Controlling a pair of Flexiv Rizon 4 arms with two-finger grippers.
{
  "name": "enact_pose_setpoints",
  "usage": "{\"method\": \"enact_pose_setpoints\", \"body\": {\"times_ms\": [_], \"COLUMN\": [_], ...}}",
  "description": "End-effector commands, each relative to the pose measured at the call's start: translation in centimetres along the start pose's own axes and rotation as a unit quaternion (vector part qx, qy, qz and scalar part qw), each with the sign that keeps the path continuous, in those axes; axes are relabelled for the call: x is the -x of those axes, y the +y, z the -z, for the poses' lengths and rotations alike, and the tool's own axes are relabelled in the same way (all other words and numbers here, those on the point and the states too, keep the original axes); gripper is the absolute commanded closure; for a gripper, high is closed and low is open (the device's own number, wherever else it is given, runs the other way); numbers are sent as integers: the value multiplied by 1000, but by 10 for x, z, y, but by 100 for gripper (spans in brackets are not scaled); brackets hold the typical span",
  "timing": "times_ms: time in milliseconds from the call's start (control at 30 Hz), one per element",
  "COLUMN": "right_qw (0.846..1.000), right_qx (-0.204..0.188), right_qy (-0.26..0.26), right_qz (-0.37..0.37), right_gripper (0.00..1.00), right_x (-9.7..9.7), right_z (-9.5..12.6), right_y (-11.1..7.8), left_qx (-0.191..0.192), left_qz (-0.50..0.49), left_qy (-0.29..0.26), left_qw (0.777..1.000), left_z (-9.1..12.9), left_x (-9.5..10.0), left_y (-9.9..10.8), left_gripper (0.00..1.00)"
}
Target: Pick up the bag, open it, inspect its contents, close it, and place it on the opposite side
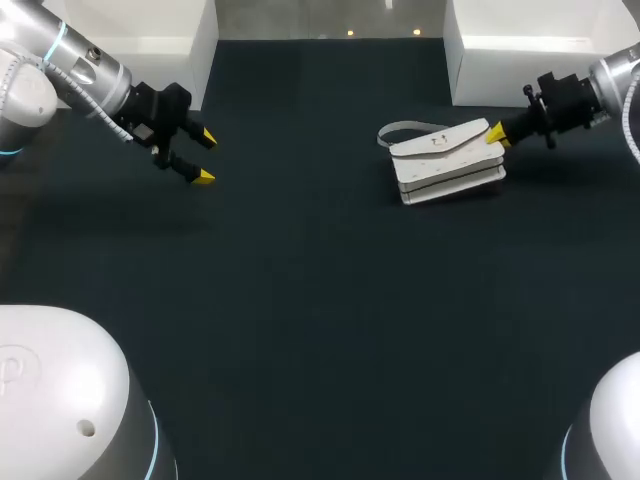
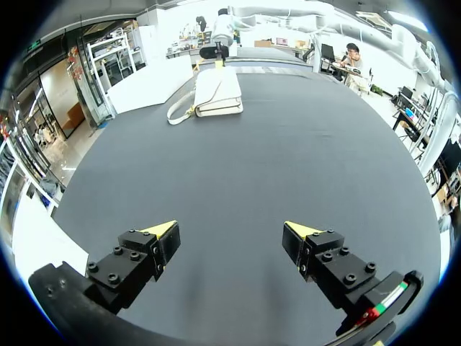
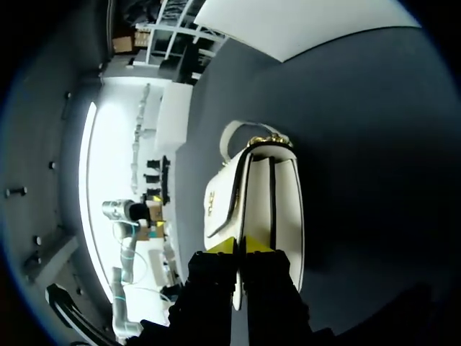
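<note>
The white bag [image 1: 447, 160] is held over the right rear of the dark table [image 1: 300, 300], its strap [image 1: 398, 129] curled behind it, near a white box [image 1: 530, 50] — the right gripper [image 1: 495, 134] is pinched narrow on the bag's right end. The left gripper [image 1: 203, 157] hangs spread wide over the left side, holding nothing — well apart from the bag.

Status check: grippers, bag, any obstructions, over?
Right gripper shut on end of white bag. Bag held over table, flap closed. Left gripper open, well apart. No obstructions seen.
</note>
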State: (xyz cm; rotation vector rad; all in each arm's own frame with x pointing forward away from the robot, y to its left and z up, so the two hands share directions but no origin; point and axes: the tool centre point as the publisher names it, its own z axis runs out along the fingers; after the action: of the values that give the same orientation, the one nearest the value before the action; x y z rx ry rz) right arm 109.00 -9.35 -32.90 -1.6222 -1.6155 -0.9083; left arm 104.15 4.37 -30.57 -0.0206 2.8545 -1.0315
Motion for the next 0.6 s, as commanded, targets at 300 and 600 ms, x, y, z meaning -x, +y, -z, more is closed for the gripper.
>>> {"method": "enact_pose_setpoints", "body": {"times_ms": [300,600], "right_qw": [983,985], "right_qx": [185,174], "right_qy": [-7,1], "right_qz": [-11,-18], "right_gripper": [100,100], "right_x": [-26,-30], "right_z": [-61,-72], "right_y": [-51,-54], "left_qx": [-2,-2], "left_qz": [-1,-1], "left_qy": [-1,-1], "left_qw": [1000,1000], "left_z": [-1,-1], "left_x": [0,0], "left_y": [1,1], "left_gripper": [0,0]}}
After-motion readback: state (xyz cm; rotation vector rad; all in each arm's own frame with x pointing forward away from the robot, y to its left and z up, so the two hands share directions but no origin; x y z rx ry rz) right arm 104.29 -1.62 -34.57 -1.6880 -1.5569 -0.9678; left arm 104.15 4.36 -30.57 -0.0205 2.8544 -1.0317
